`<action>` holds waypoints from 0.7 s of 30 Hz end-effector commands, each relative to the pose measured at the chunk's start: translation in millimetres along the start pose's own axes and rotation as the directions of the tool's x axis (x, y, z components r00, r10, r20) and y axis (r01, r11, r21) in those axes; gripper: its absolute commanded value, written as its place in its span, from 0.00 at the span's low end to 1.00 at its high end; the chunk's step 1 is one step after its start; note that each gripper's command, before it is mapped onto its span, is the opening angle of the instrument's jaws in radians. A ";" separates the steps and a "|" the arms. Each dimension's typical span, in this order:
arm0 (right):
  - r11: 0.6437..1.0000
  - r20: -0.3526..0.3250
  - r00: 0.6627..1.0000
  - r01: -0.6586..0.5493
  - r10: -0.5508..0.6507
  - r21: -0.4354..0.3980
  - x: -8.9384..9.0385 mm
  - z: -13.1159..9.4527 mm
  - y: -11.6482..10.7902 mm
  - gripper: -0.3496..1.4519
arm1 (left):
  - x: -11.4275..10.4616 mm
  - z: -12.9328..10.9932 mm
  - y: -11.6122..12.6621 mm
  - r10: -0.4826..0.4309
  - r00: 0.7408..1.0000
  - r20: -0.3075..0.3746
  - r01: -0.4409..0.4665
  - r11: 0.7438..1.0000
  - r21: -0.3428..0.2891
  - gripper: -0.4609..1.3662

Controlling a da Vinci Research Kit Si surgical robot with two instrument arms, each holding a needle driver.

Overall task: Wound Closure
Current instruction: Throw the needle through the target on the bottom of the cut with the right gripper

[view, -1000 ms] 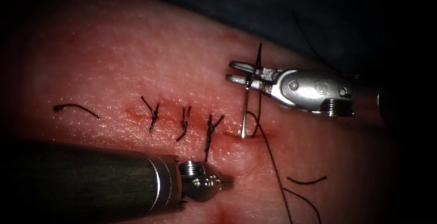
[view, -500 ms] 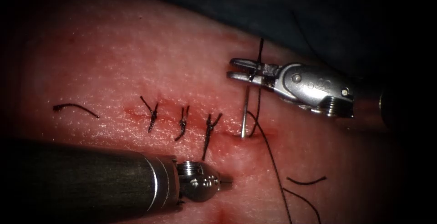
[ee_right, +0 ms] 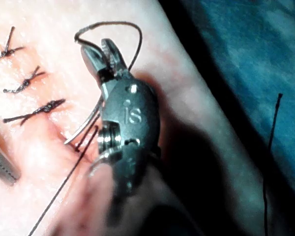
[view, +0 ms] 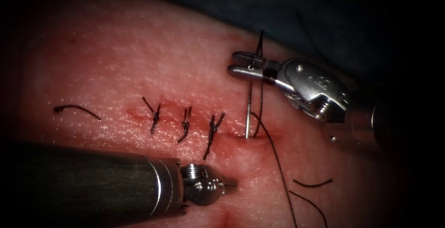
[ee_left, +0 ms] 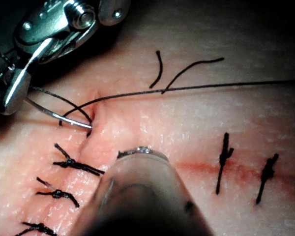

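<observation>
A dark blue cloth (view: 324,5) is seen behind the tissue (view: 139,61), whose cut (view: 199,128) is crossed by three knotted stitches (view: 185,125) — loose cut ends of thread (view: 76,110) lie to either side. The needle (view: 249,112) is pinched near its rear end by the right tool (view: 241,66), its tip set in the tissue at the cut's right end, with the thread (view: 278,167) trailing from that spot. The left tool (view: 229,181) is seen just below the cut, holding nothing — its jaws are pressed together.
</observation>
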 end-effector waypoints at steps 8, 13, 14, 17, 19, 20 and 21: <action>0.962 0.011 0.961 -0.274 0.275 -0.013 -1.3 0.7 -0.4 0.00 | 0.0 -0.3 -0.2 0.001 1.000 0.000 -0.001 1.000 -0.007 0.06; 0.929 0.012 0.929 -0.369 0.369 -0.006 -2.3 1.3 -0.6 0.00 | -0.1 -0.5 -0.2 0.001 1.000 0.000 -0.001 1.000 -0.009 0.06; 0.921 0.013 0.921 -0.390 0.390 -0.004 -2.3 1.4 -0.6 0.00 | -0.1 -0.5 -0.2 0.002 1.000 0.000 -0.002 1.000 -0.009 0.06; 0.875 0.008 0.875 -0.484 0.484 -0.001 -2.7 1.5 -0.8 0.00 | -0.2 -0.6 -0.3 0.002 1.000 -0.001 -0.002 1.000 -0.010 0.06; 0.840 0.008 0.840 -0.543 0.543 0.010 -3.0 1.6 -0.9 0.00 | -0.2 -0.6 -0.3 0.003 1.000 -0.001 -0.003 1.000 -0.010 0.06; 0.830 0.014 0.830 -0.557 0.557 0.018 -3.1 1.7 -1.0 0.00 | -0.2 -0.6 -0.3 0.003 1.000 -0.001 -0.003 1.000 -0.010 0.06; 0.823 0.021 0.824 -0.567 0.566 0.024 -3.2 1.7 -1.1 0.00 | -0.2 -0.6 -0.3 0.003 1.000 -0.001 -0.003 1.000 -0.010 0.06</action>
